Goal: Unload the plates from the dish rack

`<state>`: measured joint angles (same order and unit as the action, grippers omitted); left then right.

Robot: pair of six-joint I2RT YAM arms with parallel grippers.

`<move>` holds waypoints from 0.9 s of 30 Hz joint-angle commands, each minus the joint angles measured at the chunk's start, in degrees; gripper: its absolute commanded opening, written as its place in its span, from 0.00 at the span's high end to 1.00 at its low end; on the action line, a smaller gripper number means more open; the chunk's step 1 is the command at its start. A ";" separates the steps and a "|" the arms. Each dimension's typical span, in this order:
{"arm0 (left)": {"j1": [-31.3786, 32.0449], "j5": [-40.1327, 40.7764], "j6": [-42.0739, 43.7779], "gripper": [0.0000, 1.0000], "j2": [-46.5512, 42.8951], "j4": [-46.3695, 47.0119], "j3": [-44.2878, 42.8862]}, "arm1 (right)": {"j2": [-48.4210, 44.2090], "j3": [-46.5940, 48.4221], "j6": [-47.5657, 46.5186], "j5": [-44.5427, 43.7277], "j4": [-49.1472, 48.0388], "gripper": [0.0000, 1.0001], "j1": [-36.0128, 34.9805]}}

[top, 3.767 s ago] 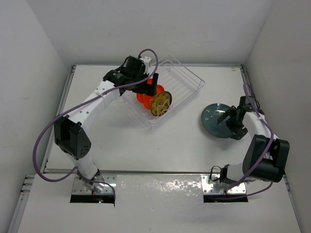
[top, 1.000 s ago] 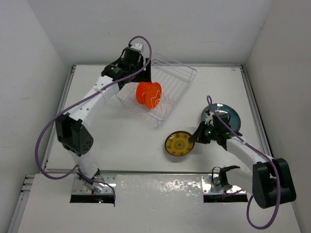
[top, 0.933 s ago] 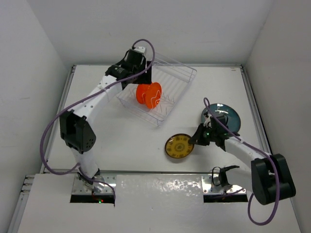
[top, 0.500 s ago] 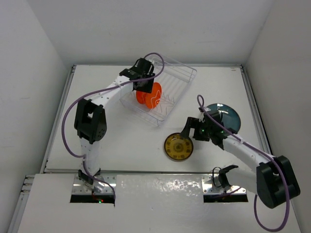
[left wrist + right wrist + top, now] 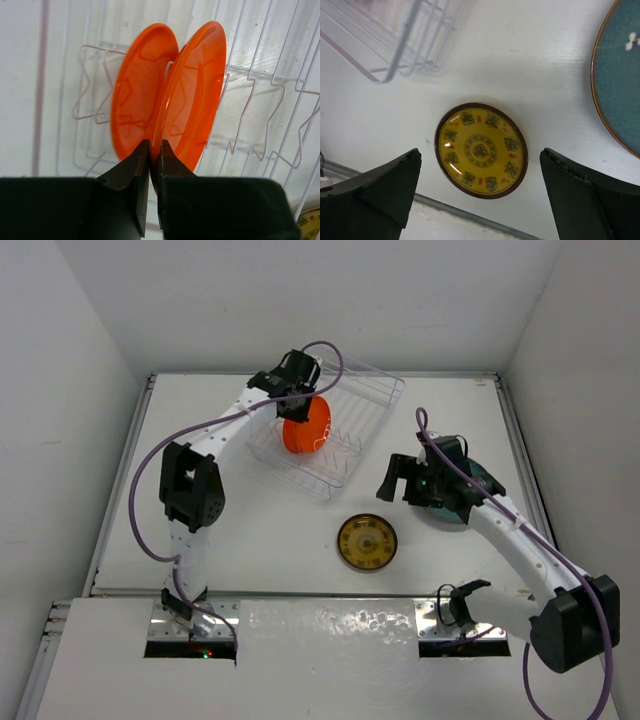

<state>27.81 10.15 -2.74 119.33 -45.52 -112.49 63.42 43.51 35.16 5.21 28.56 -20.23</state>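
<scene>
Yellow patterned plate (image 5: 367, 542): lay flat on table (image 5: 250, 530) in front of dish rack (image 5: 375, 395), same spot as 0.5 s prior.
R gripper (image 5: 395, 480): had let go and pulled back and up, jaws wide apart, arm over teal-grey plate (image 5: 488, 481).
L gripper (image 5: 154, 150): had dropped into rack, fingers pinched on rim of right-hand orange plate (image 5: 195, 100).
2nd orange plate (image 5: 140, 100): just beside it, both upright.

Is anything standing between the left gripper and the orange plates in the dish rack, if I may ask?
Nothing visible does: the left gripper pinches the rim of the front orange plate, upright in the dish rack.
</scene>
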 commanded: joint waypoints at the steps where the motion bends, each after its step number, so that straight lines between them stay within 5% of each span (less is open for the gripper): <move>1: 0.13 4.00 1.95 1.00 -7.87 -1.15 -3.44 | 0.30 6.41 1.05 -0.30 5.72 0.01 -0.07; 5: 0.22 -2.57 2.39 1.00 -14.38 -0.01 -4.14 | -0.05 9.40 1.41 12.96 -7.44 0.01 -0.07; 9: 0.05 -25.79 -3.21 1.00 -16.67 2.52 -4.85 | 3.89 16.15 -3.14 17.55 -11.86 0.01 -0.07; 14: -0.13 -49.56 -14.27 1.00 -20.71 18.65 6.82 | 9.79 21.62 -3.78 19.39 -15.89 0.01 3.26; 19: -0.39 -59.01 -22.91 1.00 -23.96 33.28 19.47 | 10.15 20.14 -0.27 22.46 -23.26 0.08 7.92; 22: -0.83 -62.09 -26.96 1.00 -24.84 39.88 23.52 | 9.18 16.89 3.59 26.86 -30.10 0.33 10.91; 25: -0.74 -62.45 -28.02 1.00 -24.50 41.12 24.51 | 8.65 15.56 6.23 31.34 -33.29 0.69 11.44; 26: -0.83 -61.75 -28.02 0.91 -24.32 40.77 24.42 | 8.30 14.86 7.02 32.13 -34.61 0.93 11.44; 27: -0.92 -61.14 -28.02 0.82 -24.14 40.60 24.33 | 8.13 13.37 7.64 32.31 -34.97 1.00 11.44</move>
<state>27.22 -45.95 -27.55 96.75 -14.92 -86.35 72.86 59.13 39.97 33.67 0.47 -8.40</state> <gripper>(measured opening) 0.152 0.082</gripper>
